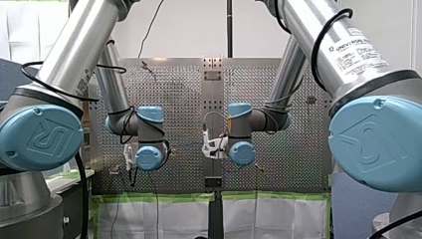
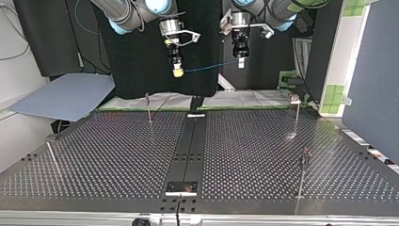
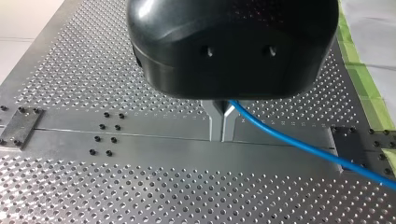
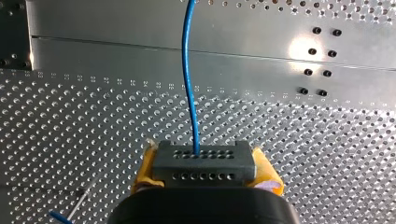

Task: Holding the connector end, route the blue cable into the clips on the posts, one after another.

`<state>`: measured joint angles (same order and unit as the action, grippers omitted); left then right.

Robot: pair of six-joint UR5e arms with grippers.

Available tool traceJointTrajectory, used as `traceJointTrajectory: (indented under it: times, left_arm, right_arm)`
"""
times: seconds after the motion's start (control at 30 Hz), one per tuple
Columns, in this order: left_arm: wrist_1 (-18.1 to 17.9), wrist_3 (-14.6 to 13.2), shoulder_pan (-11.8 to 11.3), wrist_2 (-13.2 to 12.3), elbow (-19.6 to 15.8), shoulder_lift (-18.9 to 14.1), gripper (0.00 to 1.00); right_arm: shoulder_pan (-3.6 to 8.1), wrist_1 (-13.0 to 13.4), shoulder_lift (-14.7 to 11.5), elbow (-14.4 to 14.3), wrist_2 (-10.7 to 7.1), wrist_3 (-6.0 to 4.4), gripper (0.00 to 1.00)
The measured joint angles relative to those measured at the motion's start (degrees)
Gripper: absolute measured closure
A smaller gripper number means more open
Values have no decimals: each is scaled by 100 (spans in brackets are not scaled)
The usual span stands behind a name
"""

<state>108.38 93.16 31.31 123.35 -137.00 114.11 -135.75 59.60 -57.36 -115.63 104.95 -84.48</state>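
Observation:
The blue cable (image 2: 214, 65) hangs taut in the air between both grippers, high above the perforated table (image 2: 117, 155). My right gripper (image 4: 205, 173), with yellow pads, is shut on the dark grey connector (image 4: 203, 161), and the cable (image 4: 189, 74) runs straight out ahead of it. My left gripper (image 3: 222, 136) has its metal fingers shut on the cable (image 3: 299, 147), which trails off to one side. In the top view my right gripper (image 2: 177, 70) is left of centre and my left gripper (image 2: 241, 62) right of centre.
Thin posts stand on the table in the top view: one at the back left (image 2: 148, 107), one at the back right (image 2: 297, 115), one at the front right (image 2: 304, 174) and a leaning one at the far left (image 2: 52, 155). A dark centre rail (image 2: 190, 146) divides the table.

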Motion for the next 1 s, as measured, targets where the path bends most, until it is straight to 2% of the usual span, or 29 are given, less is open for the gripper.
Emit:
traceJointTrajectory:
  times: [0.23, 0.5, 0.6, 1.0]
  left_arm:
    - [79, 0, -34, -31, -6, 87, 100]
    - [155, 0, -51, -44, -8, 199, 100]
    - [157, 0, -52, -44, -9, 200, 100]
    - [158, 0, -53, -44, -9, 202, 100]
  right_arm:
    - [-20, -57, 56, 9, 19, 5, 100]
    - [-34, -468, 495, 16, 43, 8, 100]
    - [-35, -530, 609, 17, 44, 9, 100]
    - [-35, -553, 658, 17, 44, 9, 100]
